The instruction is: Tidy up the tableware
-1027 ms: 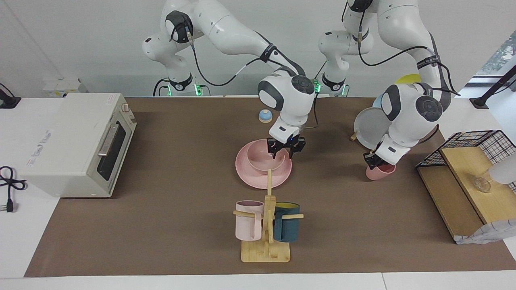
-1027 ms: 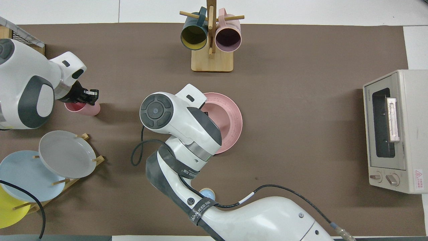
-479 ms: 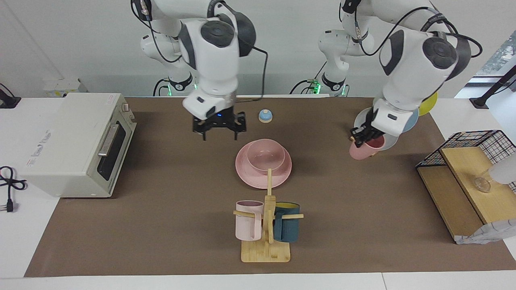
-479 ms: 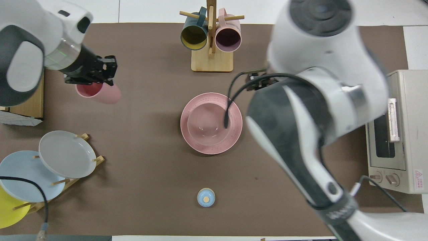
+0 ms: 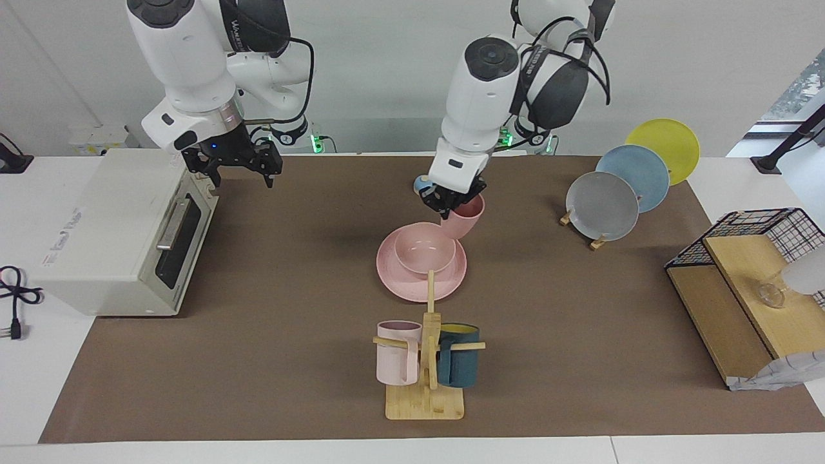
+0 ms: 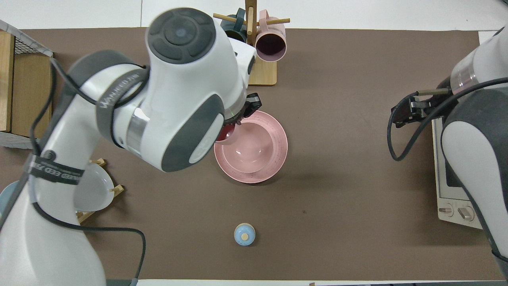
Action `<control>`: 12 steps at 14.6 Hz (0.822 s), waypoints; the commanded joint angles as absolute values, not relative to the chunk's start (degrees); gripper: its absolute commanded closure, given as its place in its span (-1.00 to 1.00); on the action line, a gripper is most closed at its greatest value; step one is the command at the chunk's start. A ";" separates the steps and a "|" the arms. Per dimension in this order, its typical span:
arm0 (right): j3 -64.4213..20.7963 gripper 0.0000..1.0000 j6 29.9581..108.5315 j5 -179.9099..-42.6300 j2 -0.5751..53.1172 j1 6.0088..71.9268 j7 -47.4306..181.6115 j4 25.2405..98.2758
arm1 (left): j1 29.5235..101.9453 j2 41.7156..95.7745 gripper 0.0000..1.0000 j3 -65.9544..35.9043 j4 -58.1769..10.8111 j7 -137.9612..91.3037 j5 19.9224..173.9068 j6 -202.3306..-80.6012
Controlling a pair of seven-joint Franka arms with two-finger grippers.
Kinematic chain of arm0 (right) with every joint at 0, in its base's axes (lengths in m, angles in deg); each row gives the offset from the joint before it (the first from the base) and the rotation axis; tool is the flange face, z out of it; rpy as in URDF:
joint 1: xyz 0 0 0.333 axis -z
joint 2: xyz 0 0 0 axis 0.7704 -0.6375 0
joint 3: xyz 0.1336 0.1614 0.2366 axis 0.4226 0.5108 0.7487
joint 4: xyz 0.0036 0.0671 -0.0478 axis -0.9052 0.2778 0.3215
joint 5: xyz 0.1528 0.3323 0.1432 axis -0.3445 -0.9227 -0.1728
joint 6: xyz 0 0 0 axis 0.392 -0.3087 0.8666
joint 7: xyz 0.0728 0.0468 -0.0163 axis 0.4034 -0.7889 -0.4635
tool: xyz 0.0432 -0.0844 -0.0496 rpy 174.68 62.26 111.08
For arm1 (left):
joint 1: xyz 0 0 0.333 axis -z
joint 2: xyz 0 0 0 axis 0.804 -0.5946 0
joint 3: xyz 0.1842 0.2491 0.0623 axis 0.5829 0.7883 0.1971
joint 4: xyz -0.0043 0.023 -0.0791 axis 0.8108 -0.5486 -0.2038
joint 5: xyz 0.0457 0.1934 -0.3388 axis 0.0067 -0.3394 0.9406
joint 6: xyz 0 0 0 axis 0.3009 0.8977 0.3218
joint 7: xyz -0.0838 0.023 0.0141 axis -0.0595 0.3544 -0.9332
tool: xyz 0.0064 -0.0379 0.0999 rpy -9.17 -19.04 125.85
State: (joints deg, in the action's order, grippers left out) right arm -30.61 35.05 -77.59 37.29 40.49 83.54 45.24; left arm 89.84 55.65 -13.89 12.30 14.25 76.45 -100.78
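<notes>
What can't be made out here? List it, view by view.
- Overhead view: the left arm covers the left gripper, most of the pink cup and the teal mug.
- Facing view: the mug tree's post crosses the pink plate.
- Overhead view: the yellow plate is hidden behind the left arm.

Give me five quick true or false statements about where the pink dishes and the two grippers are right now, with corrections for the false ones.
1. The pink bowl sits on the pink plate. True.
2. The left gripper holds the pink cup in the air. True.
3. The cup rests inside the bowl. False: it hangs tilted over the plate's edge.
4. The right gripper is shut on a mug. False: it is open and holds nothing, up by the toaster oven.
5. The grey plate lies flat on the table. False: it stands in a rack.
</notes>
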 commanded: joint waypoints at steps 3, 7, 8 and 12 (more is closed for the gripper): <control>-30.16 -1.00 38.74 -78.22 42.75 42.57 82.82 53.98 | 93.76 60.52 1.00 -12.96 -4.29 19.31 76.08 -112.75; -30.86 -1.00 40.24 -78.22 44.42 44.33 78.17 56.09 | 94.12 59.74 1.00 -12.96 -6.41 19.94 76.08 -115.58; -31.47 -1.00 40.33 -78.22 44.51 44.33 78.17 56.44 | 94.56 59.47 1.00 -12.88 -6.94 20.37 76.08 -116.63; -31.91 -1.00 43.93 -78.04 44.43 44.42 78.51 56.53 | 95.44 56.66 1.00 -12.88 -7.21 21.17 76.00 -119.53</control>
